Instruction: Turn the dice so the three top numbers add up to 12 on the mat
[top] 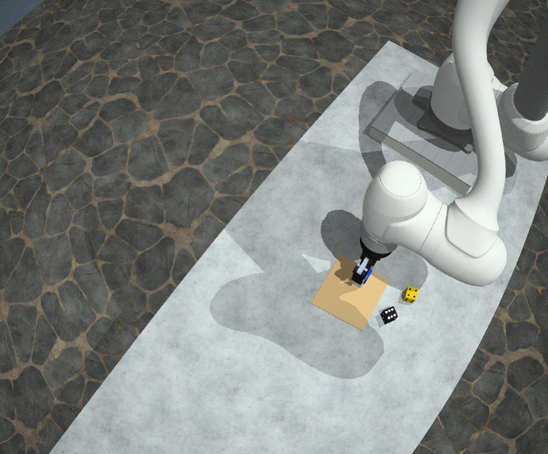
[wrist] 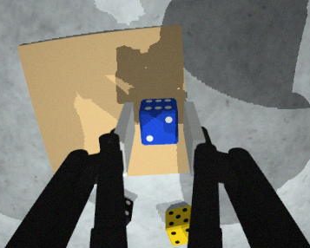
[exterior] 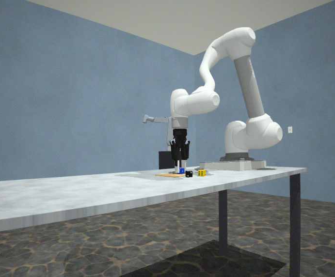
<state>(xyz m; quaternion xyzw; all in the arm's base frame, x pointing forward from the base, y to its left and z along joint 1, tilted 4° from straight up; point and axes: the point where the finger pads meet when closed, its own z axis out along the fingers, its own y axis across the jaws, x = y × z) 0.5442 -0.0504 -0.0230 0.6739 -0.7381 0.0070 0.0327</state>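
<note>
A tan mat [top: 350, 295] lies flat on the grey table. A blue die [wrist: 159, 122] sits flat on the mat near its edge; the face toward the wrist camera shows two pips. My gripper [wrist: 159, 116] points straight down around it, open, with a small gap on each side of the die. The die also shows in the side view [exterior: 181, 170]. A black die [top: 388, 314] and a yellow die [top: 410, 294] lie on the bare table just off the mat. In the wrist view the yellow die [wrist: 179, 225] shows behind the fingers and the black die [wrist: 128, 208] is mostly hidden.
The robot's base plate [top: 425, 132] stands at the far end of the table. The arm's elbow [top: 425, 225] hangs over the table beside the mat. The table's long edges run on both sides of the mat.
</note>
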